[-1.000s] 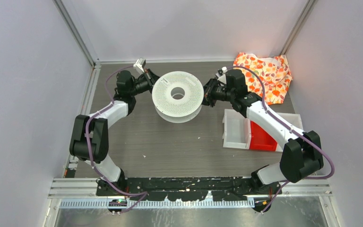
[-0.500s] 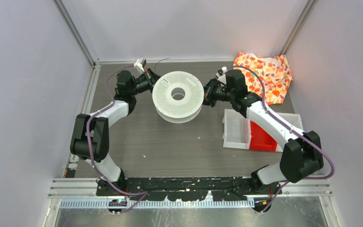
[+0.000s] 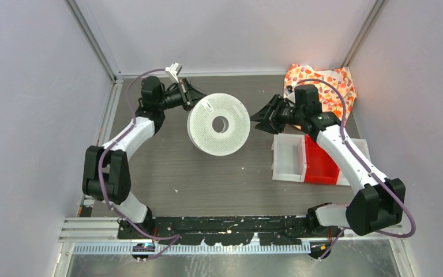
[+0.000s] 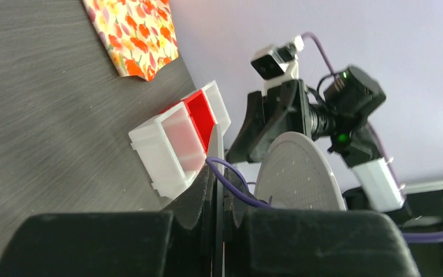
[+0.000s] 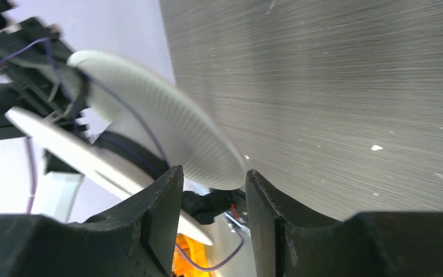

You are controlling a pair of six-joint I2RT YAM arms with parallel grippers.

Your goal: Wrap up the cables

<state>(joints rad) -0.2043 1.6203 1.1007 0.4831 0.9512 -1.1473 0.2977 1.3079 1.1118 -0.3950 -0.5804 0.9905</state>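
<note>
Top view: a white perforated spool [image 3: 207, 135] is held tilted in the air above mid-surface [image 3: 207, 179]. The left pincer [image 3: 191, 94], at the spool's 11 o'clock, is clamped on its rim. The right pincer [image 3: 261, 115] hangs at 3 o'clock, jaws apart, just clear of the spool. The cable is too thin to see here. A white bin [image 3: 288, 158] and a red bin [image 3: 318, 164] sit at 4 o'clock, and a floral cloth [image 3: 329, 86] at 2 o'clock.

Left wrist view: the two fingers [image 4: 202, 190] pinch a thin white flange edge. The purple cable [image 4: 231, 186] arcs just beside them towards the spool core.

Right wrist view: parted fingers [image 5: 161, 202] frame the near flange [image 5: 167, 127]. The cable [image 5: 128, 112] crosses it, and nothing is gripped.
</note>
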